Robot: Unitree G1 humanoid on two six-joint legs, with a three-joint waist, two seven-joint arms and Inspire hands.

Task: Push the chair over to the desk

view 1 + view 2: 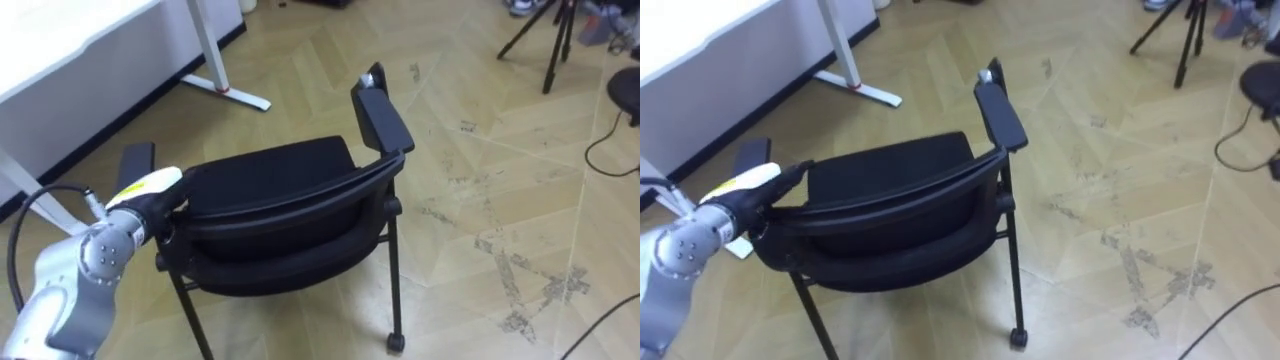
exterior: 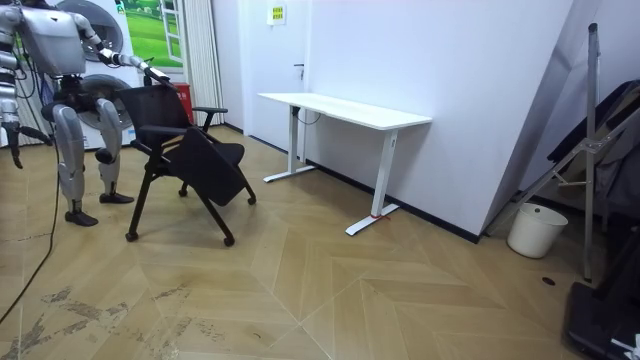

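A black chair (image 1: 270,175) on castors stands on the wood floor right in front of me, its backrest nearest me and its seat facing away. Both armrests show, the right armrest (image 1: 382,118) raised above the seat. My left hand (image 1: 160,198) lies at the left end of the backrest's top rail, white against the dark frame. In the room view I stand upright behind the chair (image 2: 185,140), left arm stretched out with the left hand (image 2: 150,72) at the backrest, and my right hand (image 2: 13,152) hangs at my side.
A white desk (image 1: 80,50) on metal legs stands against the wall ahead on my left, its foot (image 1: 228,90) close to the chair. A black tripod (image 1: 545,40) and a cable (image 1: 610,150) are at the far right. Open floor lies ahead of the chair.
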